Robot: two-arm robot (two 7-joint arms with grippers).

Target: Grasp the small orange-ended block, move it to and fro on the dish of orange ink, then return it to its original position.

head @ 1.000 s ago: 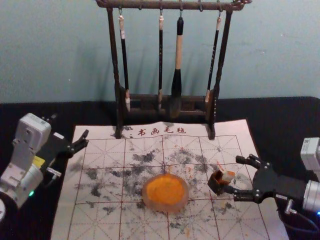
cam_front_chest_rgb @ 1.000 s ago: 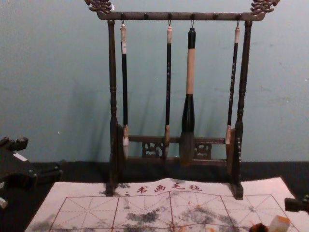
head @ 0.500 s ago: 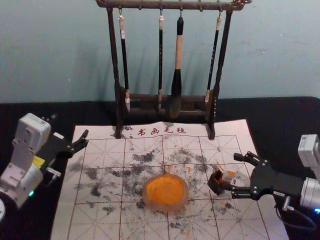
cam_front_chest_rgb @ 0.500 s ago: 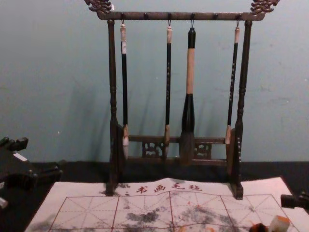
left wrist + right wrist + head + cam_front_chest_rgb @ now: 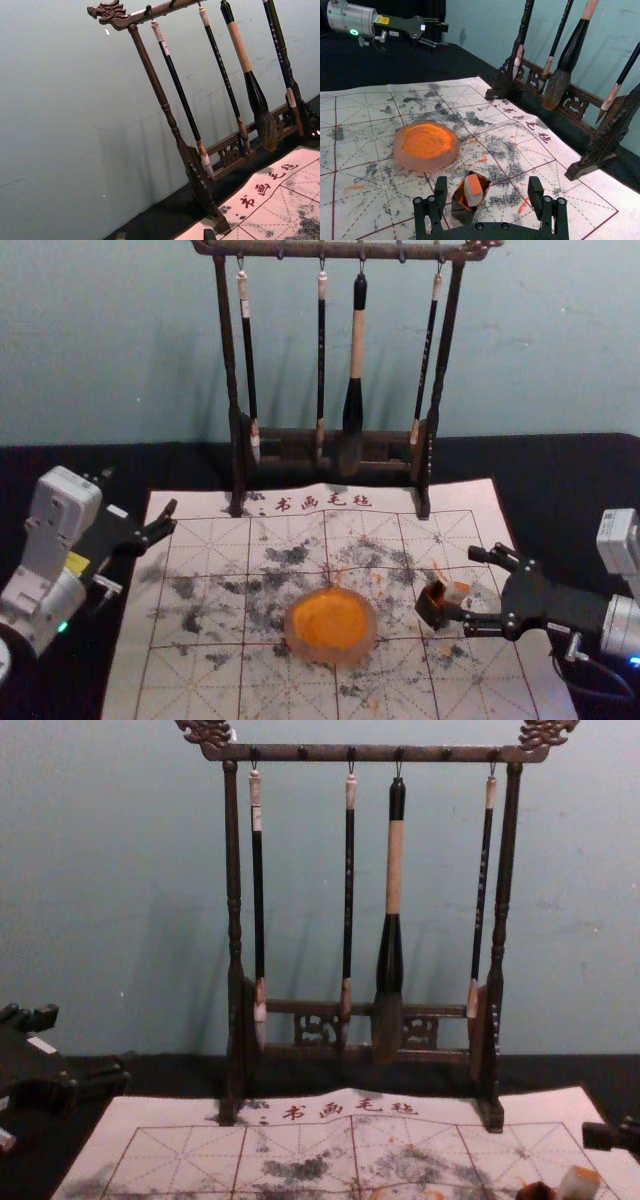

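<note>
Well, spread jaws near the orange-ended pale block (image 5: 473, 192)

It sits in a dark angular holder (image 5: 431, 612), right of the round pinkish ink dish (image 5: 331, 654). The black right gripper (image 5: 473, 589) holds nothing; the left gripper (image 5: 140, 492) is parked, open, at left.

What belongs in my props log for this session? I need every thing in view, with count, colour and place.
Carved wooden brush rack: 1, dark brown, behind the mat
Slim hanging brushes: 3, black with pale tops, on the rack
Thick hanging brush: 1, black and tan, on the rack
Gridded mat: 1, whitish with red lines, smudged black and orange, on the table
Round frosted dish: 1, pinkish, holding orange ink, mid-mat
Small open container: 1, dark, right of the dish
Small orange-ended block: 1, pale, in or against the container, I cannot tell which
Table covering: 1, black, under the mat
Wall: 1, blue-green, behind
Left pincer: 1, black, open, mat's left edge
Right pincer: 1, black, open, by the block
</note>
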